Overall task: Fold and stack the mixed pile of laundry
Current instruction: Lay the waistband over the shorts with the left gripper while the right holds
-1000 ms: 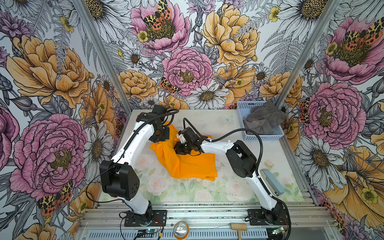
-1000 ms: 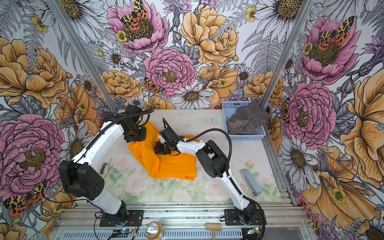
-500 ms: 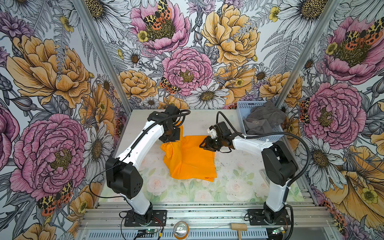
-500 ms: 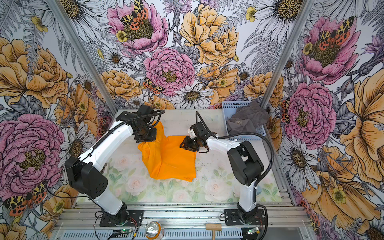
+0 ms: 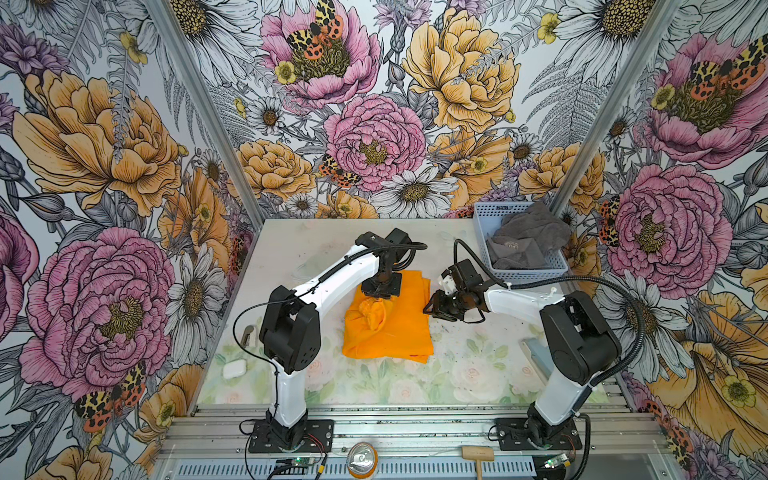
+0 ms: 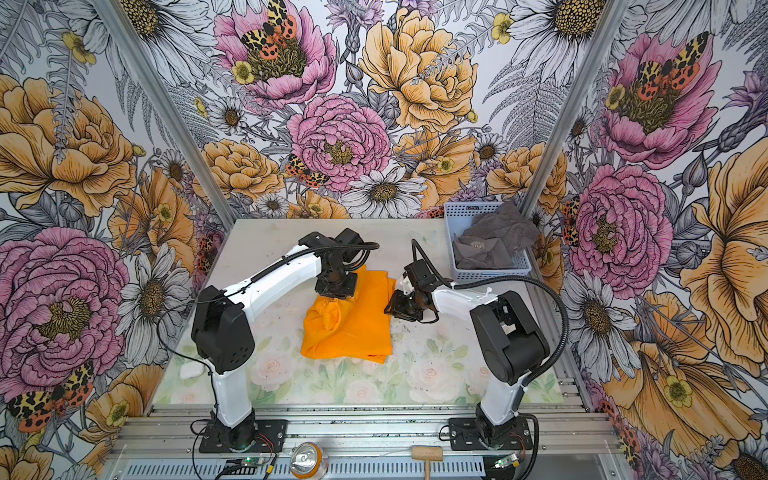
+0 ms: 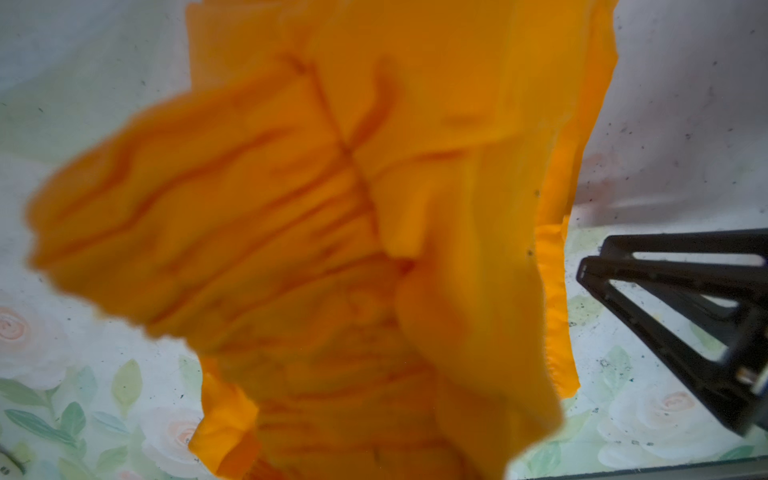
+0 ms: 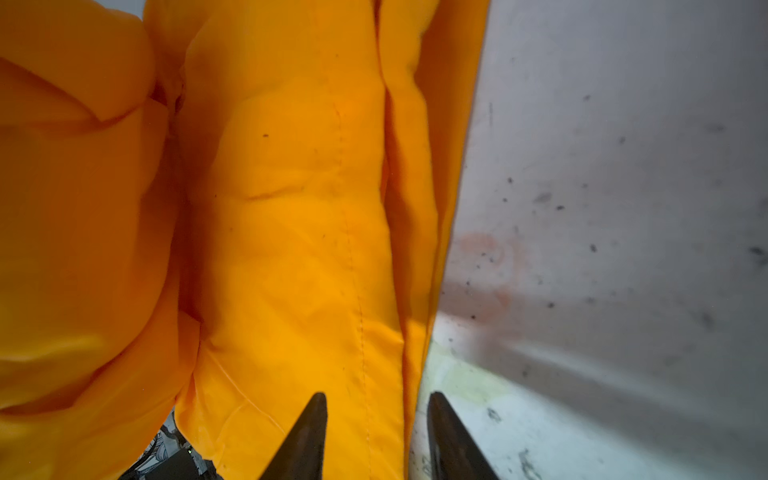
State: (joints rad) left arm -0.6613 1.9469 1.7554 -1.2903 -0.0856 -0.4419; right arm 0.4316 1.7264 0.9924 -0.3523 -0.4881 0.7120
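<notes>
Right pincer gapes beside orange shorts, whose length runs near-to-far.

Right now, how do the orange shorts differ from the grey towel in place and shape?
Place: the orange shorts lie on the table; the grey towel sits in the blue basket. Shape: the shorts are mostly flat, with one bunched part; the towel is crumpled and hangs over the basket's rim. Colour: the shorts are bright orange, the towel dark grey. Both are cloth, and they are not yet stacked.
</notes>
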